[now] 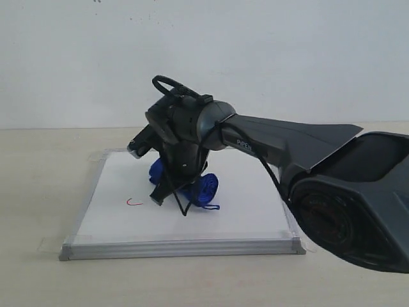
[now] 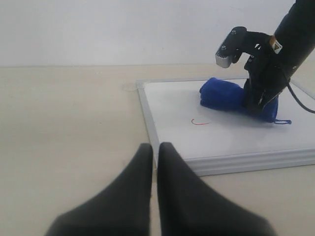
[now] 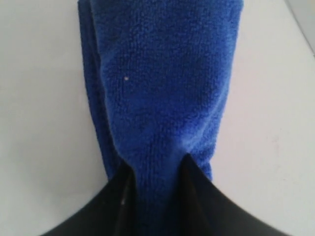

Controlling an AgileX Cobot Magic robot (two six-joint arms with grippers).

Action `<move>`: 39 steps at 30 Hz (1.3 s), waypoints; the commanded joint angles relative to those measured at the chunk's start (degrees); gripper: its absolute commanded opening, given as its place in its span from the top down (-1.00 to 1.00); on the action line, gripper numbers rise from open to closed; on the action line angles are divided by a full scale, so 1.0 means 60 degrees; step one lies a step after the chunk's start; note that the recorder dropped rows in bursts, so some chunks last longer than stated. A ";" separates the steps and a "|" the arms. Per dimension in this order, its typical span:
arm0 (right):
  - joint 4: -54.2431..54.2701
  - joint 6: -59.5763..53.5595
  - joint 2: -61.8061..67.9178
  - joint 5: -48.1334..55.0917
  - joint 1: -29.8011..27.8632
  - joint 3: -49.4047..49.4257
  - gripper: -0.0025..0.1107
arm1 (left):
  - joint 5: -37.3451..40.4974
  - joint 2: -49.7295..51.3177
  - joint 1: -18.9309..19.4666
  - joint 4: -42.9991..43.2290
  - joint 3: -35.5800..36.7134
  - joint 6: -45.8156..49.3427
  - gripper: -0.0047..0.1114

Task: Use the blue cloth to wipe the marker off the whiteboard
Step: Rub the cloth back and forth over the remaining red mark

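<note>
The whiteboard (image 1: 121, 224) (image 2: 231, 142) (image 3: 34, 98) lies flat on the table. The marker, a short red hooked stroke (image 1: 133, 203) (image 2: 199, 122), shows on the board just left of the cloth. The rolled blue cloth (image 1: 203, 187) (image 2: 221, 96) (image 3: 162, 78) rests on the board's middle. My right gripper (image 1: 167, 197) (image 3: 153, 169) points down and is shut on the blue cloth, pinching a fold between its fingertips. My left gripper (image 2: 155, 147) hovers over the table off the board's near left corner, shut with nothing between its fingers. It is out of the exterior view.
The board's silver frame (image 1: 182, 248) stands slightly proud of the beige table (image 1: 38, 179). The right arm's bulky black body (image 1: 345, 192) hangs over the board's right side. A white wall (image 1: 255, 51) closes the back.
</note>
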 commanded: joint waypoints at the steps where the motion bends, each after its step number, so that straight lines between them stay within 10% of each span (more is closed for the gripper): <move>1: -0.0166 0.0181 0.0164 0.0347 -0.0141 0.0156 0.96 | -0.0095 -0.0026 -0.0044 -0.0057 0.0028 0.0021 0.85; 12: 0.5985 -0.3440 0.0164 0.0953 -0.0060 0.0156 0.96 | -0.0095 -0.0026 -0.0044 -0.0057 0.0028 0.0021 0.85; 21: -0.0343 0.0394 0.0224 0.0446 -0.0235 0.0156 0.96 | -0.0095 -0.0026 -0.0044 -0.0057 0.0028 0.0021 0.85; 25: -0.0525 0.0456 0.0264 0.0363 -0.0245 0.0156 0.96 | -0.0095 -0.0026 -0.0044 -0.0057 0.0028 0.0021 0.85; 39: 0.7172 -0.3827 0.0282 0.0361 0.0130 0.0156 0.96 | -0.0095 -0.0026 -0.0044 -0.0057 0.0028 0.0021 0.85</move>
